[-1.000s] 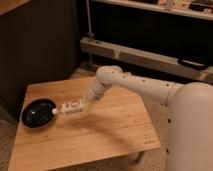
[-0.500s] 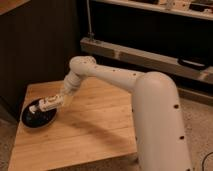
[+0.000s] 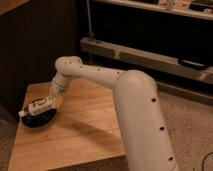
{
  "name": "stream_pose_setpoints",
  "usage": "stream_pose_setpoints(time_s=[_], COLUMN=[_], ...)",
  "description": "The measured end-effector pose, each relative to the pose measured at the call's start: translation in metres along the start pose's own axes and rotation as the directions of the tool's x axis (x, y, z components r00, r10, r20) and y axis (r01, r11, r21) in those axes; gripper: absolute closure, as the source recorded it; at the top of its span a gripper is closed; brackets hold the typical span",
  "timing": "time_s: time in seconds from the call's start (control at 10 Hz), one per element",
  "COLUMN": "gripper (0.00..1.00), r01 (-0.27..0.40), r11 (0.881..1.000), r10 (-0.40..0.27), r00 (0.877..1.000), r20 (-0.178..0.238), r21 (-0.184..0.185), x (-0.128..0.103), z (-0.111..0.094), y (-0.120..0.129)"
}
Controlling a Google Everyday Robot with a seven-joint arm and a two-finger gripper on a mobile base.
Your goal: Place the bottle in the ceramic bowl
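claw (image 3: 51, 101): swung further left | bottle (image 3: 36, 107): carried from beside to over ceramic bowl (image 3: 39, 120)

gripper (image 3: 51, 100): visible at the bottle's upper end, but its grip cannot be judged | ceramic bowl (image 3: 40, 121): far rim covered by the bottle | arm: base cut off at the near edge

Wooden table (image 3: 85, 125) under ceramic bowl (image 3: 39, 120); gripper (image 3: 52, 101) above.

A light wooden table (image 3: 75, 135) stands on speckled grey floor (image 3: 192, 125) before dark cabinetry (image 3: 30, 45) and a metal rail (image 3: 145, 56).
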Motion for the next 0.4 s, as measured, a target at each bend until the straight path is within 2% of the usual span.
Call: stream_pose_setpoints(time_s=[0.1, 0.2, 0.4], gripper=[0.23, 0.20, 0.20], r01=[-0.019, -0.039, -0.047], r11=[1.000, 0.999, 0.999], r10=[0.019, 0.039, 0.048], r00=[1.000, 0.998, 0.998], r20=[-0.020, -0.040, -0.046], r21=[0.003, 0.010, 0.013], x=[0.0038, 0.0061, 0.0080], z=[0.0006, 0.0018, 0.0016], y=[0.0004, 0.0005, 0.0004])
